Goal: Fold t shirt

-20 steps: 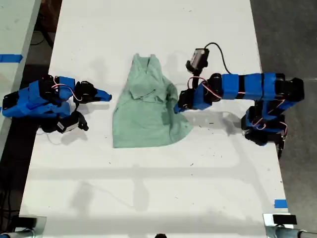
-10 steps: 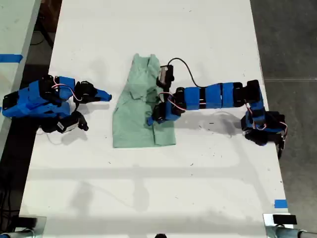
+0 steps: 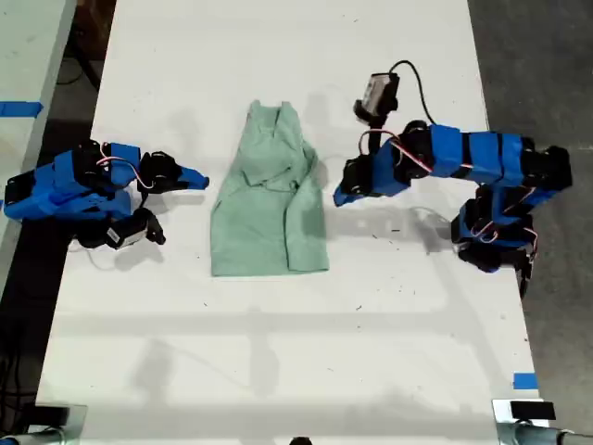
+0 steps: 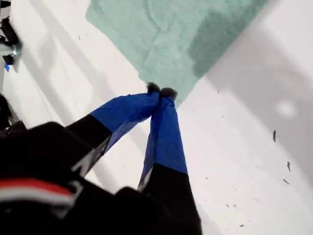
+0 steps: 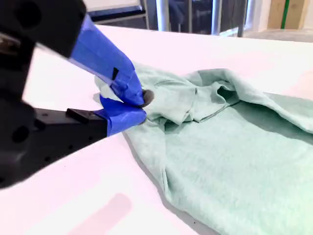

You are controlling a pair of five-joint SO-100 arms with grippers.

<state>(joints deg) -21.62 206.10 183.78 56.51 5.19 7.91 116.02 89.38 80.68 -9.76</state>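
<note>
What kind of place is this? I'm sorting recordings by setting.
Probably a lab or workshop, not a home: a bare white table marked with blue tape, two blue arms clamped at its sides, a second taped table beside it, and only a t shirt laid out.

Our two arms blue with black joints. Thin red and white wires. Black cable runs to small camera box. Finger tips dark.
</note>
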